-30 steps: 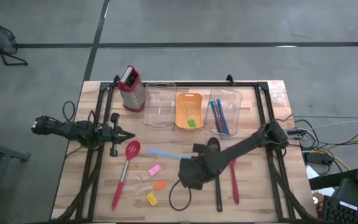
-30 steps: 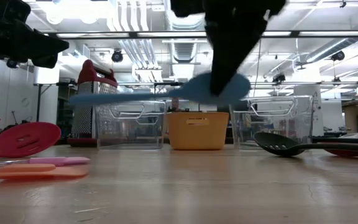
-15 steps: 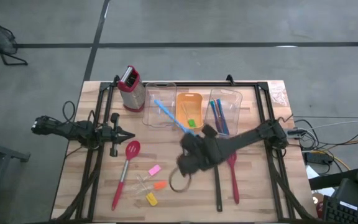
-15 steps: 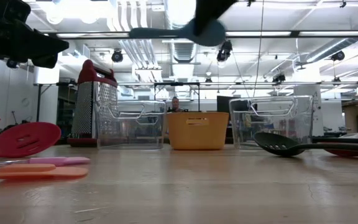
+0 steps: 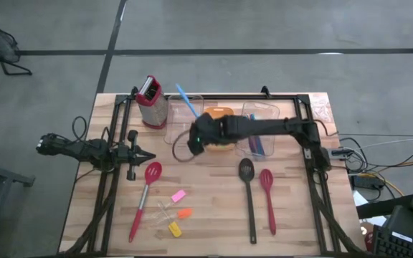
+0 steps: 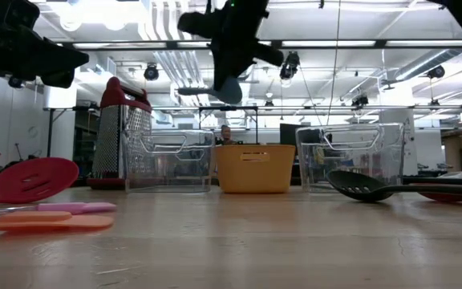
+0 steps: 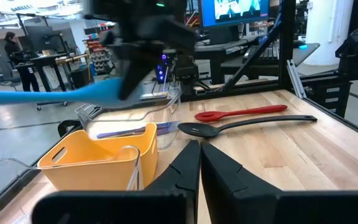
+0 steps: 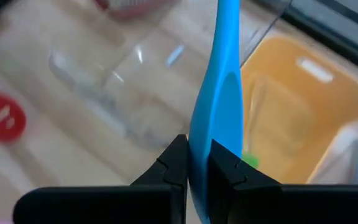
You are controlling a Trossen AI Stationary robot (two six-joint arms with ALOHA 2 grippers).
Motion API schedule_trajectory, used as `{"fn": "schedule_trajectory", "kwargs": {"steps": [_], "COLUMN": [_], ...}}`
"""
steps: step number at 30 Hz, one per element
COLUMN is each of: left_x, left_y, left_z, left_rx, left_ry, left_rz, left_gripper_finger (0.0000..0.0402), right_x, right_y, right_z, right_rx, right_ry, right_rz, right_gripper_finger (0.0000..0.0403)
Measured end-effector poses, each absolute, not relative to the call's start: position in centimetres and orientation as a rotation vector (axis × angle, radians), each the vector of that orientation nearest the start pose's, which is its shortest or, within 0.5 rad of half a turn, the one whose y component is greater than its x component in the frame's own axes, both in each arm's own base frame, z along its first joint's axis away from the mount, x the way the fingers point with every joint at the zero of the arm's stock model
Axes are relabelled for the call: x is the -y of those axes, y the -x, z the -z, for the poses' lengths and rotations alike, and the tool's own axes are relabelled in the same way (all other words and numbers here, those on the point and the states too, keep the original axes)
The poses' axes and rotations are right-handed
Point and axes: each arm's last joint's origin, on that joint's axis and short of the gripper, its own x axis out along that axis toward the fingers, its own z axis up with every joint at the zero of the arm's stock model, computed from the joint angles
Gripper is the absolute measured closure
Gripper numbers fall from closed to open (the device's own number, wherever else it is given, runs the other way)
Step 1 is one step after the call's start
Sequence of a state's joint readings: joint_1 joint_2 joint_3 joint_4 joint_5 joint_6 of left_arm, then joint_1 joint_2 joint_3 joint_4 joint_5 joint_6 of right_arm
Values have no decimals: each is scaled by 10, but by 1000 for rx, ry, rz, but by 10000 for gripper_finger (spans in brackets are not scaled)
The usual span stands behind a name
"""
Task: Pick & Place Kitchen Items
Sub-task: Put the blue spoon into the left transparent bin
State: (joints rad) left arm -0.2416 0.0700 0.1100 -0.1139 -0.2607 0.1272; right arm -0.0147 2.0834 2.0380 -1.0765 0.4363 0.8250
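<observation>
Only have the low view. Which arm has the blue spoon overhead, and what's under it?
Observer: The right gripper, shut on the spoon.
Operator: Over which bin?
Observer: The gripper is where the left clear bin meets the orange tray; the handle reaches out over the clear bin.
Operator: Left arm?
Observer: The left gripper is shut, empty, near the table's left edge.
</observation>
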Motion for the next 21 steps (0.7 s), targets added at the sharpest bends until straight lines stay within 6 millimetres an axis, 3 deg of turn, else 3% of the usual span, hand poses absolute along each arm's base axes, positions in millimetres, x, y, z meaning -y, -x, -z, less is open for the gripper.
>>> {"fn": "schedule_trajectory", "kwargs": {"steps": [8, 15, 21], "left_x": [15, 15, 15], "left_y": [-94, -94, -94], "left_z": [-185, -185, -185], "left_rx": [-73, -73, -73], "left_ry": [-146, -146, -146], "left_rz": [-14, -15, -14], "left_gripper_finger": [382, 381, 382], "right_x": [73, 92, 93], "right_y": [-454, -456, -456], "right_z": [-300, -280, -255], "right_rx": [-666, -625, -616], "right_ry": [-641, -690, -739], "right_rz": [741, 746, 778], "right_gripper_finger": [381, 380, 380]}}
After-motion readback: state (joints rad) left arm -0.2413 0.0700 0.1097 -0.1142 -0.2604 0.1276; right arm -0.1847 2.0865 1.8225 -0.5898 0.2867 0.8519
